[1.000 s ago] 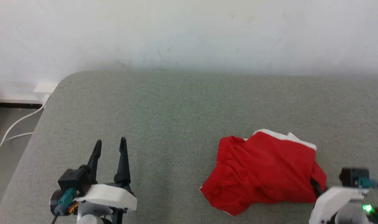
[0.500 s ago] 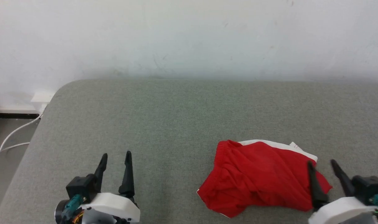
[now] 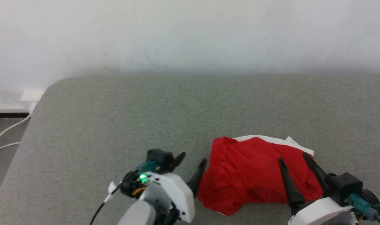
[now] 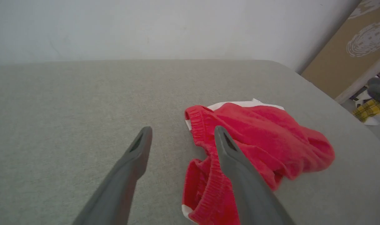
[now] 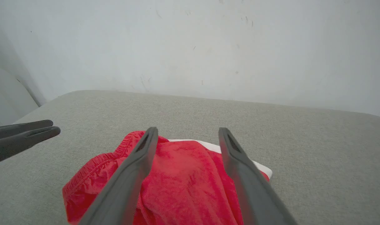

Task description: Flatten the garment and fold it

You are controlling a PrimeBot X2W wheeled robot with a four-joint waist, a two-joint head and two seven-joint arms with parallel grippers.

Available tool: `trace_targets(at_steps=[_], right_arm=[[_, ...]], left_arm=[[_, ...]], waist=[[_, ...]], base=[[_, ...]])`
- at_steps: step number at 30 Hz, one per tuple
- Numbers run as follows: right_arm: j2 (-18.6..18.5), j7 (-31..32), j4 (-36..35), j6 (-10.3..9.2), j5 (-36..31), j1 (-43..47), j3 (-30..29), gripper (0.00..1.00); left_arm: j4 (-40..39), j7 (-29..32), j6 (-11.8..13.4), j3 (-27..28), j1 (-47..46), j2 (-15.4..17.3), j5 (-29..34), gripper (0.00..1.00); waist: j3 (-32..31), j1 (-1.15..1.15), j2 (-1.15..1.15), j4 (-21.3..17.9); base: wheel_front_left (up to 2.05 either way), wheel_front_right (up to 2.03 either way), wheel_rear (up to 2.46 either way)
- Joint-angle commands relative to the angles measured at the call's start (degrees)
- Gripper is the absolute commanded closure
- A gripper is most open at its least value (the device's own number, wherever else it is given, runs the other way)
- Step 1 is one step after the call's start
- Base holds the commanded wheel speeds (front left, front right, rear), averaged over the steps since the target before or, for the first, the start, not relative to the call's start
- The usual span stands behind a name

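Observation:
The garment (image 3: 249,175) is a crumpled bright red piece with a white band along its far edge, lying on the grey padded table (image 3: 146,115) at the front right. My left gripper (image 3: 192,157) is open, fingers angled right, just off the garment's left edge. In the left wrist view the garment (image 4: 255,137) lies ahead and right of my left gripper (image 4: 182,132), whose right finger overlaps the elastic hem. Over the garment's right part my right gripper (image 3: 294,157) hangs open. The right wrist view has the garment (image 5: 180,175) beneath my right gripper (image 5: 186,132), and the left gripper's fingers (image 5: 24,132) at the left.
A pale wall (image 3: 190,31) rises behind the table. White cables (image 3: 5,137) lie on the floor past the rounded left corner. Off the table's right end, the left wrist view shows a brown board (image 4: 349,53) and some clutter (image 4: 372,107).
My right gripper has let go of the garment's right side and opened, now hanging over it. My left arm has swung right up to the garment's left edge. The camera shifted slightly.

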Motion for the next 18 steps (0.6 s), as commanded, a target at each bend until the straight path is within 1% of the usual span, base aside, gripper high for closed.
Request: trace_targets(at_steps=[1, 4, 10, 11, 12, 13, 15, 18], right_arm=[[0.10, 0.15, -0.53, -0.04, -0.26, -0.52, 0.17, 0.00], [0.10, 0.43, -0.77, -0.04, -0.37, -0.93, 0.66, 0.00], [0.10, 0.37, 0.07, -0.04, 0.28, -0.93, 1.00, 0.00], [0.10, 0.30, 0.23, -0.04, 0.36, -0.89, 0.95, 0.00], [0.10, 0.24, 0.38, -0.04, 0.50, -0.85, 0.89, 0.00], [0.10, 0.09, 0.45, -0.04, 0.59, -0.83, 0.82, 0.00], [0.10, 0.01, 0.75, -0.04, 0.85, -0.53, 0.50, 0.00], [0.10, -0.04, 1.02, -0.04, 1.21, 0.19, -0.10, 0.00]], left_arm=[[0.94, 1.68, -0.71, -1.23, -1.78, -0.25, -0.65, 0.00], [4.37, 7.42, -1.84, -4.41, -4.57, -0.57, -2.32, 0.00], [11.23, 16.65, -2.85, -8.50, -8.02, -0.72, -5.29, 0.00], [11.84, 17.41, -2.96, -8.88, -8.39, -0.69, -5.82, 0.28], [11.95, 17.21, -3.05, -9.16, -8.88, -0.56, -6.08, 0.93], [11.77, 16.32, -3.10, -9.14, -9.44, -0.38, -6.25, 1.00], [10.89, 13.43, -3.17, -8.76, -10.71, 0.28, -5.95, 1.00], [8.68, 8.46, -3.16, -8.00, -12.64, 2.12, -4.04, 1.00]], waist=[[0.77, 0.00, 0.00, -0.73], [1.42, 0.00, 0.00, -1.68], [1.87, 0.00, 0.00, -3.53], [1.80, 0.00, 0.00, -3.74], [1.74, 0.00, 0.00, -3.94], [1.67, 0.00, 0.00, -4.07], [1.22, 0.00, 0.00, -4.04], [0.63, 0.00, 0.00, -3.55]], base=[[0.00, 0.00, 0.00], [0.00, 0.00, 0.00], [0.00, 0.00, 0.00], [0.00, 0.00, 0.00], [0.00, 0.00, 0.00], [0.00, 0.00, 0.00], [0.00, 0.00, 0.00], [0.00, 0.00, 0.00]])
